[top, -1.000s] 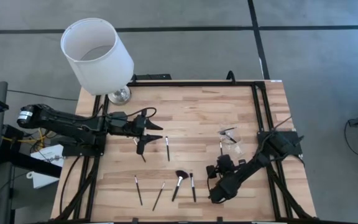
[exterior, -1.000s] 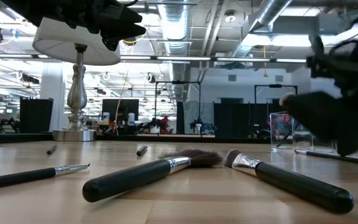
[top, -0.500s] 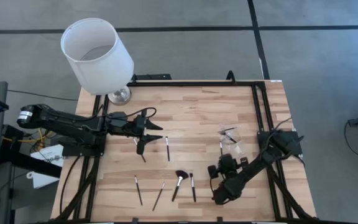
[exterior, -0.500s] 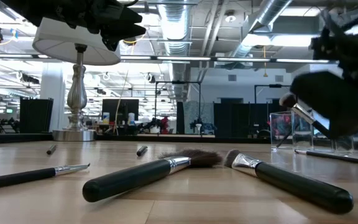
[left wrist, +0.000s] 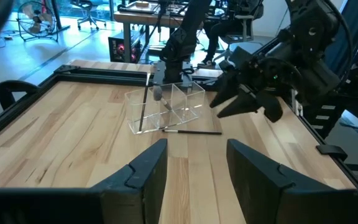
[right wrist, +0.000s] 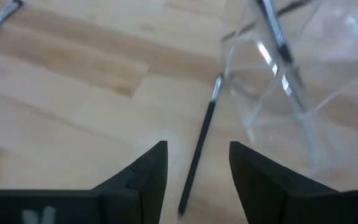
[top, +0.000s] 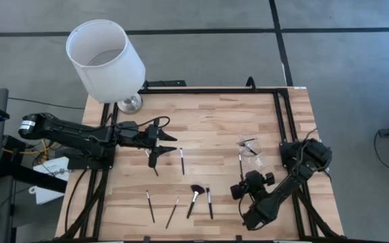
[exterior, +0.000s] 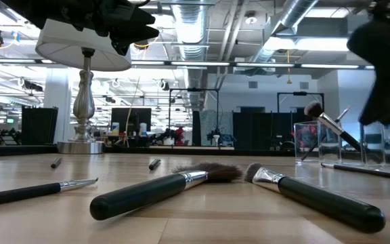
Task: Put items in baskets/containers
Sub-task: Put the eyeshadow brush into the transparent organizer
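Right gripper (top: 239,191), fingers spread and empty just short of the clear container (top: 252,152), needs another brush (top: 209,202) next.

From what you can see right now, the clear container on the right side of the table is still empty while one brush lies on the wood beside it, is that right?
Not quite: the clear container is not empty. The left wrist view shows brushes standing in it. One brush does lie on the wood beside it.

Open-plan lab: exposed ducts (exterior: 202,30), monitors (exterior: 128,120).
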